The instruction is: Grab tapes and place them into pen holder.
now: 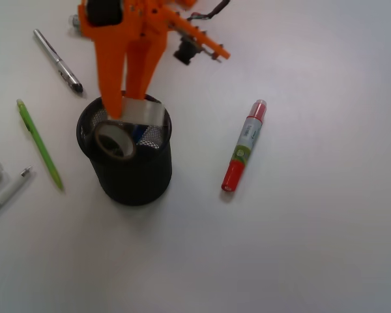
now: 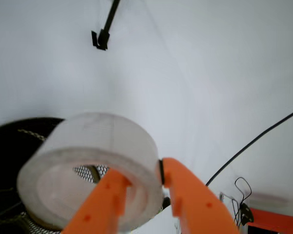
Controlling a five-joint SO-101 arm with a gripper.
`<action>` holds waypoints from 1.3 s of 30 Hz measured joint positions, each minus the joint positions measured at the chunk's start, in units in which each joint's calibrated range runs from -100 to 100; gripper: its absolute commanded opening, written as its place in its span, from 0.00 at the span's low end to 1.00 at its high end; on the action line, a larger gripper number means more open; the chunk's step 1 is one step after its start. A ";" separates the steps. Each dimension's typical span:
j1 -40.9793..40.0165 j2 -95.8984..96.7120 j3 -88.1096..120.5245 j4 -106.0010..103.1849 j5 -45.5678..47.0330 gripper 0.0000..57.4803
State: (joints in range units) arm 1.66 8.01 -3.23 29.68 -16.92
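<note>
Front view: we see the orange gripper [image 1: 127, 111] clamping the translucent whitish tape roll [image 1: 145, 114] over the black wire-mesh pen holder [image 1: 133, 176]; a brown-grey tape roll [image 1: 115, 141] leans inside it at the near-left rim.

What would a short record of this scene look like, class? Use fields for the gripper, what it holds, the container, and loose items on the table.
gripper: orange gripper, shut on the tape roll, one finger through its hole
held item: translucent whitish tape roll, above the holder's mouth
container: black mesh pen holder, upright
loose items: red marker right of holder; green pen, silver pen and white pen to its left
</note>
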 measured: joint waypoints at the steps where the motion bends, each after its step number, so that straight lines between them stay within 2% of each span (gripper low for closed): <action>1: 0.15 0.00 0.72 0.00 -0.20 0.01; 11: 1.92 0.00 11.86 -4.49 -5.52 0.02; 13: 1.11 0.00 12.13 -4.84 -5.52 0.13; 15: 1.18 0.00 12.13 -4.92 -5.52 0.32; 17: 1.92 0.00 12.13 -4.92 -5.52 0.47; 19: 2.15 0.00 12.13 -4.92 -5.57 0.57; 21: 1.92 0.00 12.13 -5.01 -5.57 0.62; 29: 1.41 -1.74 12.13 -5.01 -4.88 0.64; 39: 1.85 -17.94 13.39 0.43 1.22 0.64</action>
State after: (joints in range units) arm 3.51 -9.93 10.15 30.11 -15.70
